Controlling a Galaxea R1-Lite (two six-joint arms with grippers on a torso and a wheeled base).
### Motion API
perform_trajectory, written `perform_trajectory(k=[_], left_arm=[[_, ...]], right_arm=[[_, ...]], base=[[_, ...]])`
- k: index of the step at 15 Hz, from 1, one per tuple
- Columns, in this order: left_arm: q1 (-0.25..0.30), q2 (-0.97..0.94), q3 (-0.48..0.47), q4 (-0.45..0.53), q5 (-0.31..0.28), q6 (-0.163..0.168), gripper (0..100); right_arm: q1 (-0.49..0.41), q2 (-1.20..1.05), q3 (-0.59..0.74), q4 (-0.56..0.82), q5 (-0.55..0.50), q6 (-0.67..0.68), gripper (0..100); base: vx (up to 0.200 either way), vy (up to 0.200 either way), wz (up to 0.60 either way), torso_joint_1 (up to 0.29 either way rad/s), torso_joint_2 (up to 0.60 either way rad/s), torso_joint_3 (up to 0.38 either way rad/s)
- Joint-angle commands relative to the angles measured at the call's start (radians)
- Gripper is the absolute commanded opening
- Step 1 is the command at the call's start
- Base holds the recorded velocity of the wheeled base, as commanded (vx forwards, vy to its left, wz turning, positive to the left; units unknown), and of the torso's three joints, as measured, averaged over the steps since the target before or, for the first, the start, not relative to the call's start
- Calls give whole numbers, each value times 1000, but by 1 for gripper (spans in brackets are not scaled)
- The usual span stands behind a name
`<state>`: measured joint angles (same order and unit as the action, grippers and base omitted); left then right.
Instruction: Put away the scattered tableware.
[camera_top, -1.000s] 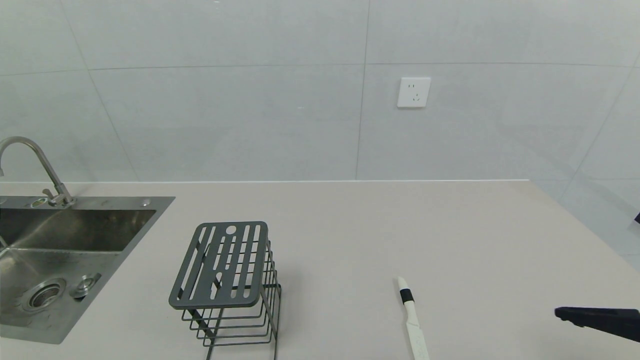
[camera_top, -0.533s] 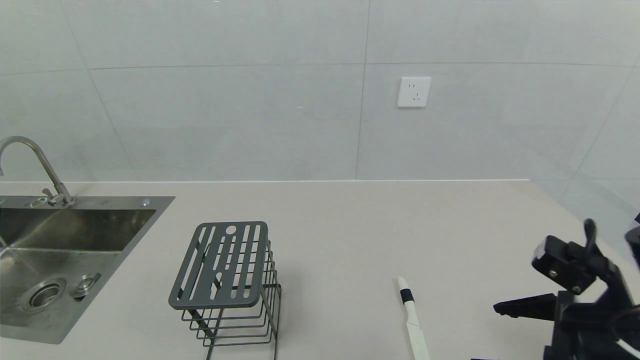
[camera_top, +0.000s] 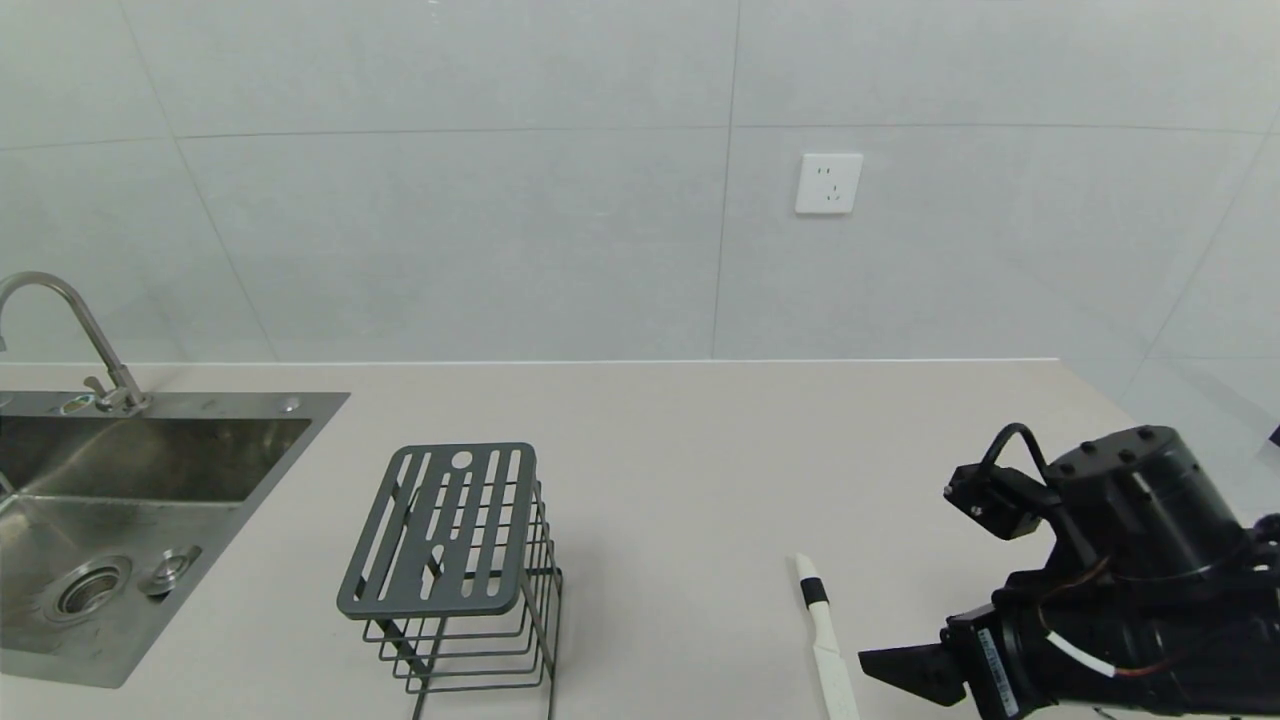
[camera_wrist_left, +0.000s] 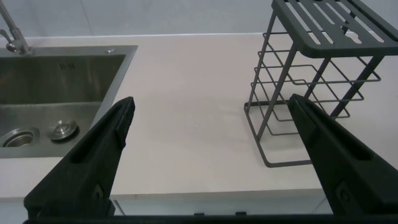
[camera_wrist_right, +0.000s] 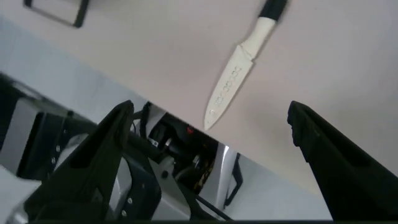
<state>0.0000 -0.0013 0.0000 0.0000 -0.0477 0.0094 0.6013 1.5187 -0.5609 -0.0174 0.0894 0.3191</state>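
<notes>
Knife lies at the near edge of the tabletop, blade tip at the rim and black-banded handle pointing away, so its long axis runs near to far. I see my right gripper above it, just to its right, fingers spread wide and empty, not yet straddling the blade. Farther left, the left gripper, also wide open, faces the slotted rack. I judge the right arm nearer.
</notes>
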Motion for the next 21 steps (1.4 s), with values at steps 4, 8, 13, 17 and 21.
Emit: perform_trajectory(k=[4, 8, 13, 17, 21], left_arm=[[0, 1, 0, 0, 0, 0, 100], [0, 1, 0, 0, 0, 0, 100], [0, 1, 0, 0, 0, 0, 100], [0, 1, 0, 0, -1, 0, 100], [0, 1, 0, -2, -1, 0, 100]], right_arm=[[51, 103, -10, -2, -11, 12, 100], [63, 213, -1, -111, -82, 78, 100], [95, 308, -1, -144, -192, 109, 100], [84, 371, -39, -187, -201, 104, 100], [87, 466, -83, -243, -235, 98, 100]], base=[[0, 0, 0, 0, 0, 0], [0, 0, 0, 0, 0, 0], [0, 0, 0, 0, 0, 0], [0, 0, 0, 0, 0, 0], [0, 0, 0, 0, 0, 0]])
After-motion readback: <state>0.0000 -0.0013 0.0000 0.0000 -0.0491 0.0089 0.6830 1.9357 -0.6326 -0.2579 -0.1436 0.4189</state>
